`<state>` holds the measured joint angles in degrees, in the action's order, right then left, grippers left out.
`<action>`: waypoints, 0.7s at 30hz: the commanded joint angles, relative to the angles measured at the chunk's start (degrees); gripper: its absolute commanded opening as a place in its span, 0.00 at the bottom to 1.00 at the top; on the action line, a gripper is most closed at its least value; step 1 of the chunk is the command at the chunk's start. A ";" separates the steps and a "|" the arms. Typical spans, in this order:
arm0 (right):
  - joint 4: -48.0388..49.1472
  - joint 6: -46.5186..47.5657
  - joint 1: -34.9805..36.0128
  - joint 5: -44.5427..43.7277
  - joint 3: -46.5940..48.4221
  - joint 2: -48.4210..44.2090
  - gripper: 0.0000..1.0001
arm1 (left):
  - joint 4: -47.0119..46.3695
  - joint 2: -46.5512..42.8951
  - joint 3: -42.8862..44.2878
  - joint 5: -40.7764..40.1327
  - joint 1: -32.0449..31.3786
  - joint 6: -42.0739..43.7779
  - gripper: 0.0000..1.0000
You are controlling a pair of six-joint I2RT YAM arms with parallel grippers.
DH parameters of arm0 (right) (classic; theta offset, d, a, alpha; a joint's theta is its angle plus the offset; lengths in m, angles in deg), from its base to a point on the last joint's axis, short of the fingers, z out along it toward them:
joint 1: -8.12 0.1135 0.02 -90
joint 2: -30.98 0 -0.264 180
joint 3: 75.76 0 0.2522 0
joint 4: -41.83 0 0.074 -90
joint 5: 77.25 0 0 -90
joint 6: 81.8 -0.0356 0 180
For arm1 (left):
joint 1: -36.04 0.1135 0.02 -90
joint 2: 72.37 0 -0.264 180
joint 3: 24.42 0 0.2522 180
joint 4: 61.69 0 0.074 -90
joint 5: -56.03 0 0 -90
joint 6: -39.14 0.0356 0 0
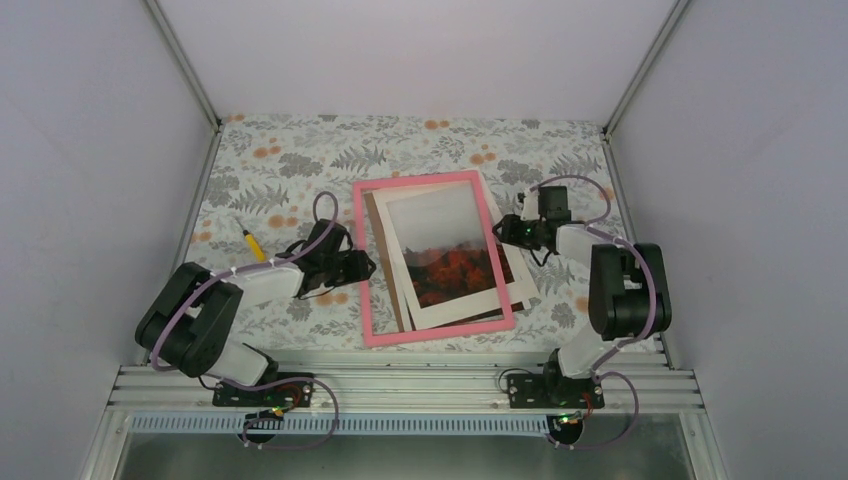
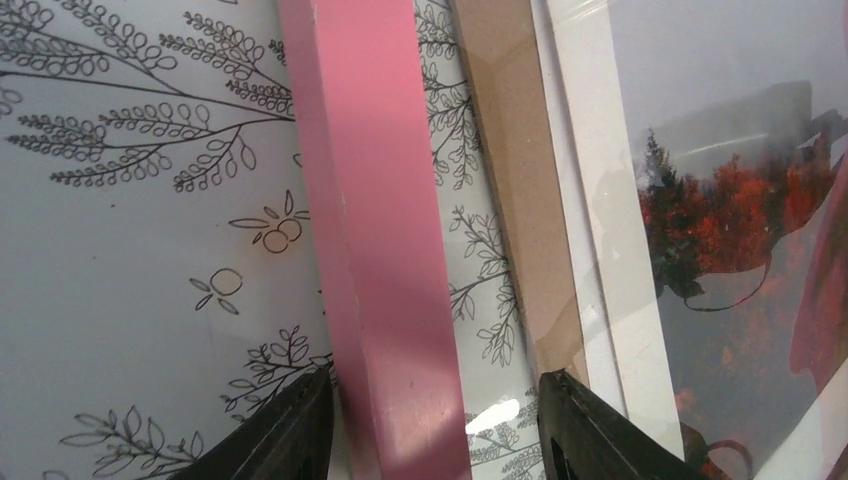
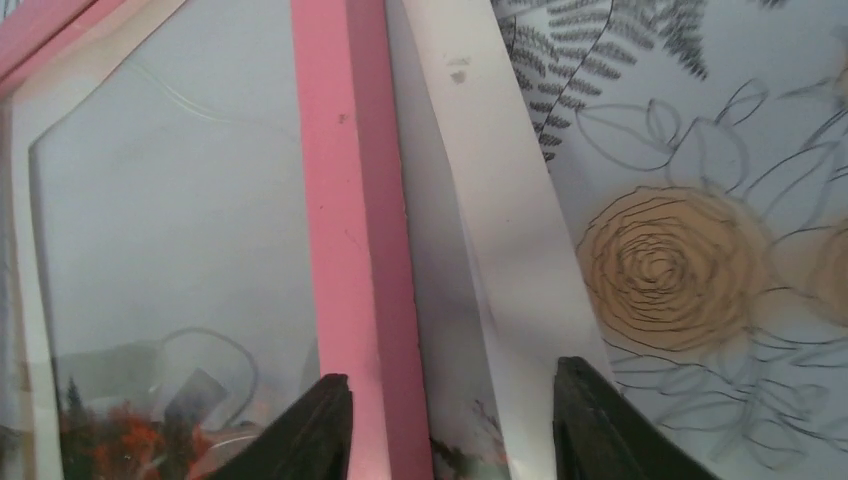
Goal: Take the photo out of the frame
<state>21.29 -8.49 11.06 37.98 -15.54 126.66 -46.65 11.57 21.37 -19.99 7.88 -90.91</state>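
Note:
A pink frame lies flat on the floral tablecloth. Inside it a skewed stack shows: the brown backing board, a cream mat board and the photo of red-orange trees under pale sky. The stack's right edge passes under the right rail and sticks out beyond it. My left gripper is open and straddles the left rail, fingers on either side. My right gripper is open and straddles the right rail. The photo also shows in the left wrist view.
A yellow pen-like object lies on the cloth behind the left forearm. White walls close in the table on three sides. The arm bases stand on a metal rail at the near edge.

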 commanded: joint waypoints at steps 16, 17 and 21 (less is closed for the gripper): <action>-9.93 0.69 3.44 -9.03 -1.63 -5.08 0.84 | 4.52 -2.62 -1.71 -1.90 -1.31 -1.54 0.62; -10.06 0.57 3.88 -9.14 -1.80 -4.88 0.84 | 4.27 -2.39 -1.71 -1.69 -1.43 -1.59 0.62; -10.79 -0.03 6.26 -9.82 -2.40 -4.29 0.85 | 2.90 -1.37 -2.05 -1.03 -2.04 -2.13 0.62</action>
<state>12.11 -7.90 15.17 29.22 -16.90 121.46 -43.30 8.99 20.83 -21.81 6.66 -92.03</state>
